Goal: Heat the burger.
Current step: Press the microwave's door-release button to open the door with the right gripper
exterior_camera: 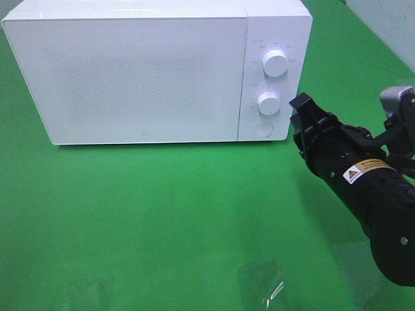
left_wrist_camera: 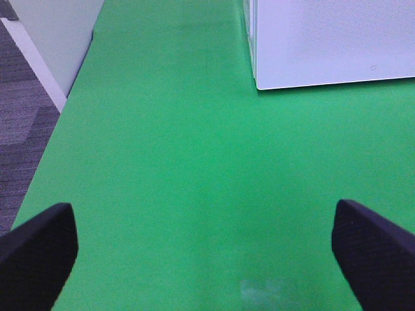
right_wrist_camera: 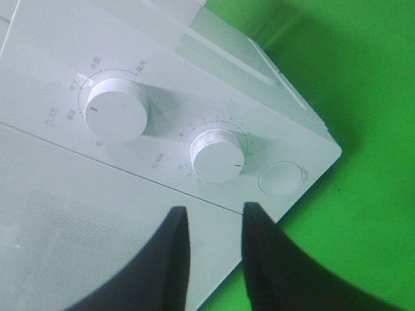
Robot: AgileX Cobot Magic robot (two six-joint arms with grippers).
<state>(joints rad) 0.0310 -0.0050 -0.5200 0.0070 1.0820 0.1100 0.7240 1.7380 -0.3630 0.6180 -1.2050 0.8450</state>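
Your right jaws stand narrowly apart, empty, just short of the nearer knob [right_wrist_camera: 218,154]. Centre them on it before closing and turning. Left jaws gape wide. Burger unseen; microwave [exterior_camera: 130,71] door shut.

Left hand [left_wrist_camera: 202,210] wide apart; right hand [right_wrist_camera: 215,208] with narrow gap.
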